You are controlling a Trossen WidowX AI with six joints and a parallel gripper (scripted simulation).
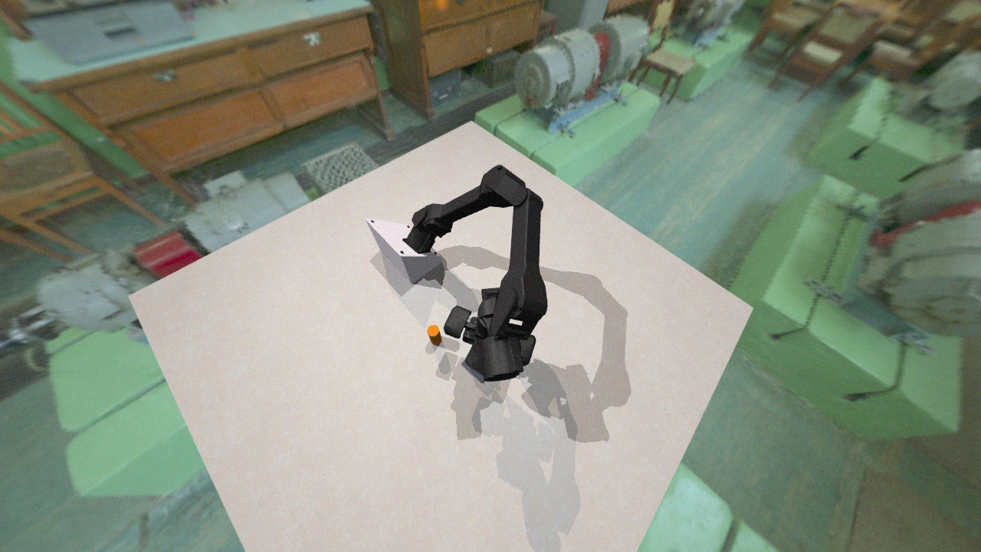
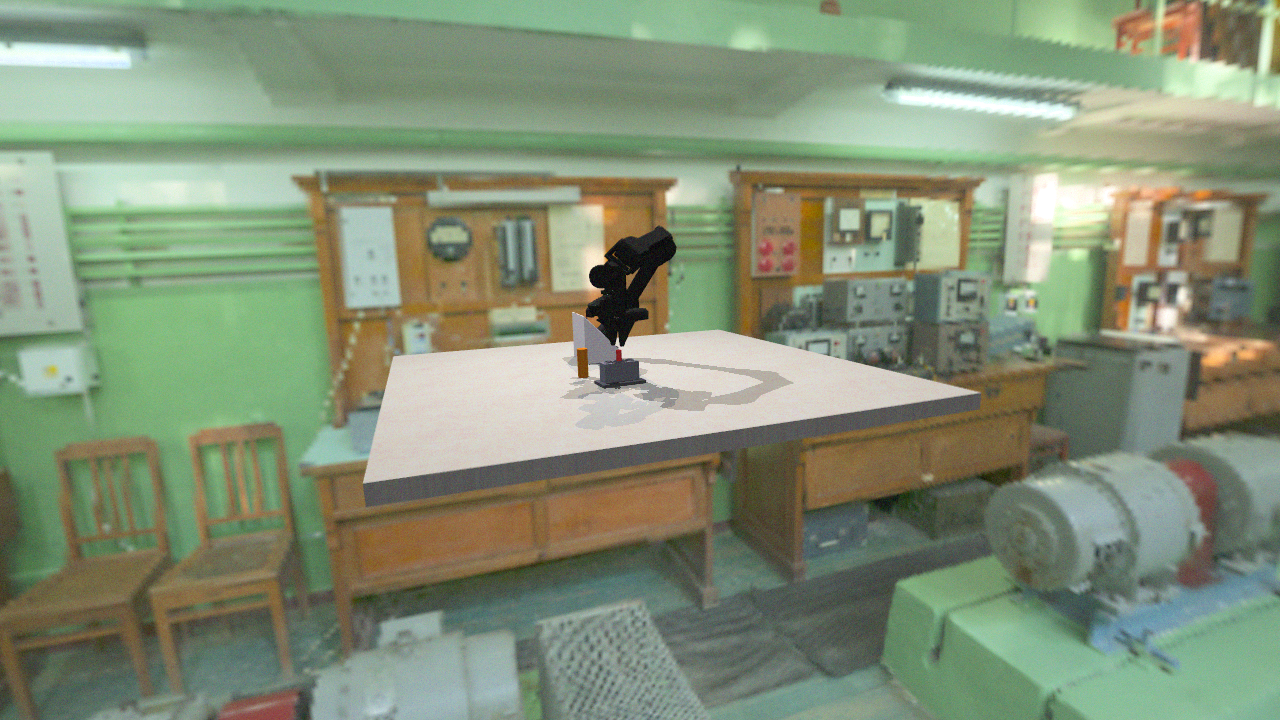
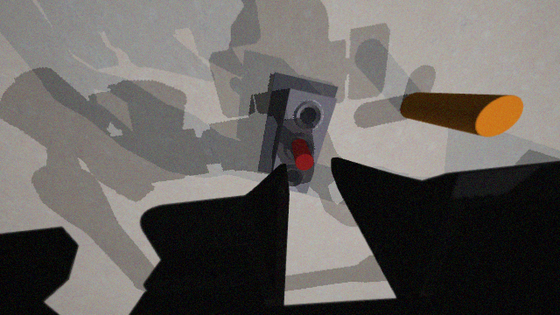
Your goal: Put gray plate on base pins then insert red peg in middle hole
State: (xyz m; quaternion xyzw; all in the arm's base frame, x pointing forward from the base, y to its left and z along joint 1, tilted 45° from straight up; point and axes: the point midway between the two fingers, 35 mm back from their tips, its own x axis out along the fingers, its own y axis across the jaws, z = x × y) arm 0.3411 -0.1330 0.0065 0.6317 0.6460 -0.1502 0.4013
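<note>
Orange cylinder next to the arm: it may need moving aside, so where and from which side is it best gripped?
The orange cylinder stands upright on the table, apart from the plate. Probably best to come straight down and close the open gripper across its round side near the top.

Red peg (image 3: pixel 303 154), gray plate (image 3: pixel 321 115), orange cylinder (image 3: pixel 464 113), black arm (image 1: pixel 524 233), beige table (image 1: pixel 308 384)

Green workshop walls (image 2: pixel 196 358); wooden benches (image 2: pixel 519 528)

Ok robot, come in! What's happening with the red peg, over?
Gripper open, holding nothing, above the plate. Red peg standing in gray plate middle hole, plate on base. Orange cylinder off to the side, not blocking.
</note>
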